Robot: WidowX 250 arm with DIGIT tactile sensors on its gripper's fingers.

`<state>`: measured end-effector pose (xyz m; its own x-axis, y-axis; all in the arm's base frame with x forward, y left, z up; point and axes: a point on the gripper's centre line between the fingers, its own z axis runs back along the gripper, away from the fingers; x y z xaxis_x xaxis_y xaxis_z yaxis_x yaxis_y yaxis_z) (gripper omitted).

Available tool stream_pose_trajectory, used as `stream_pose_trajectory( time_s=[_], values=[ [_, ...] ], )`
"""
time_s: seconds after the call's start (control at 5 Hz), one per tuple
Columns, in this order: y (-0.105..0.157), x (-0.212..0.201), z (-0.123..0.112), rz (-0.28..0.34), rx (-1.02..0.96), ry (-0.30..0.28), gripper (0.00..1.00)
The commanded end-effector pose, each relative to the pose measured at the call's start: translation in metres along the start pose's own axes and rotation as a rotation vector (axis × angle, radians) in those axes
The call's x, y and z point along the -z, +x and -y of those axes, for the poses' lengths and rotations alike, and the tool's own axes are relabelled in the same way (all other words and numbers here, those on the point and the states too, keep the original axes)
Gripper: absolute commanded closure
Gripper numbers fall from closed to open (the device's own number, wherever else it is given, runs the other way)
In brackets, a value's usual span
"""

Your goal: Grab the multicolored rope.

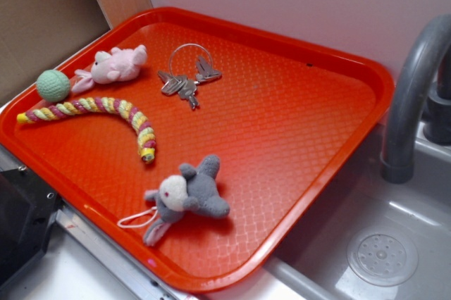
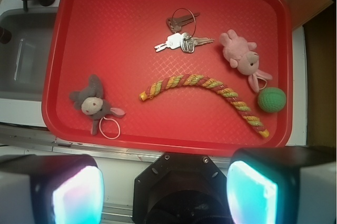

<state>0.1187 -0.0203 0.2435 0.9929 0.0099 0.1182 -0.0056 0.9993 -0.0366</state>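
Observation:
The multicolored rope (image 1: pixel 106 113) (image 2: pixel 205 91) lies curved on the red tray (image 1: pixel 282 131) (image 2: pixel 116 34), twisted in pink, yellow, green and maroon strands. In the wrist view it runs from the tray's middle to its near right corner. My gripper (image 2: pixel 166 190) is open, high above and back from the tray's near edge, with nothing between its glowing pads (image 2: pixel 76 195). In the exterior view no fingers show; only a dark part of the arm (image 1: pixel 21 222) sits at the lower left.
On the tray also lie a pink plush animal (image 1: pixel 113 66) (image 2: pixel 242 58), a green crocheted ball (image 1: pixel 53 85) (image 2: pixel 271 99), a bunch of keys (image 1: pixel 187 78) (image 2: pixel 181 37) and a grey plush animal (image 1: pixel 189 194) (image 2: pixel 93 103). A grey sink (image 1: pixel 380 251) with a faucet (image 1: pixel 412 96) is beside the tray.

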Motion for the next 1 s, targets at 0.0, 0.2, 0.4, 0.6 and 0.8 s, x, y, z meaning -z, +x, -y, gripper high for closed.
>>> stream_pose_trajectory(
  time_s=[0.0, 0.2, 0.4, 0.6, 0.8],
  values=[
    [0.000, 0.000, 0.000, 0.000, 0.000, 0.000, 0.00],
    [0.022, 0.017, -0.014, 0.090, 0.260, 0.088, 0.00],
    [0.040, 0.039, -0.031, 0.157, 0.509, 0.077, 0.00],
    [0.057, 0.072, -0.062, 0.187, 0.668, 0.056, 0.00],
    [0.069, 0.099, -0.081, 0.171, 0.719, 0.040, 0.00]
  ],
)
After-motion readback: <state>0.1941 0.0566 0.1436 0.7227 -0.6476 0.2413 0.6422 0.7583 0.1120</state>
